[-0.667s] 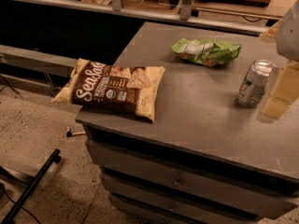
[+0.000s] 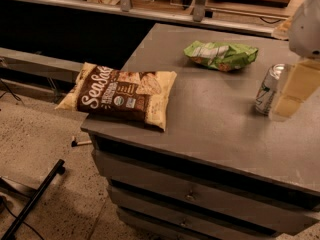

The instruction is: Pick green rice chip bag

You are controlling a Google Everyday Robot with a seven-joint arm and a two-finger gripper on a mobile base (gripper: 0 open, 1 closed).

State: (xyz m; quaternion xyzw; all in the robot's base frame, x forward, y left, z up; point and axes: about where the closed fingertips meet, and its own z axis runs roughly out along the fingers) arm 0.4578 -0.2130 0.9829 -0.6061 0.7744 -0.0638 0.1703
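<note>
Green rice chip bag (image 2: 221,55) lies left-to-right; gripper (image 2: 292,91) hangs to its right.

The small crinkled green rice chip bag (image 2: 221,55) is laid on the far part of the flat grey cabinet top (image 2: 210,119). The large brown-and-cream chip bag (image 2: 120,95) is laid at the near left corner, overhanging the left edge. The silver drink can (image 2: 268,90) is stood upright at the right, nearer than the green bag. The gripper (image 2: 292,91) is held just right of the can.
</note>
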